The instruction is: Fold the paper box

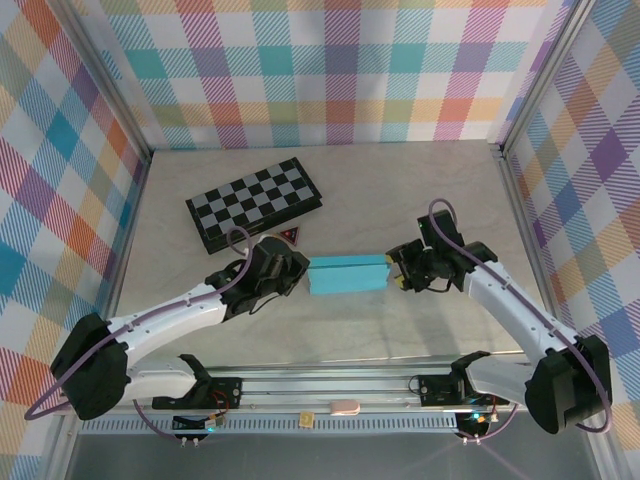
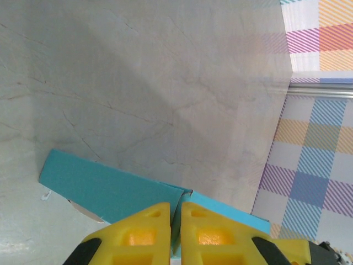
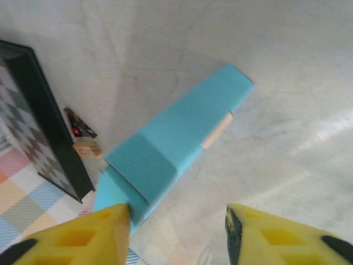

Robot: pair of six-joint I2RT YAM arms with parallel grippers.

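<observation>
The paper box (image 1: 348,274) is a slim rectangular carton of teal-blue card, folded up into shape. It lies near the middle of the worktop, with its long axis running left to right, roughly parallel with the near edge. From above, its near face reads paler and the narrow strip along its far side a deeper blue. Seen from the right wrist, the paper box (image 3: 182,132) has a panel overlapping its top near one end, leaving a small step. Seen from the left wrist, a thin edge of the paper box (image 2: 110,187) sits nipped between the closed fingers of the left pincer (image 2: 175,208).
</observation>
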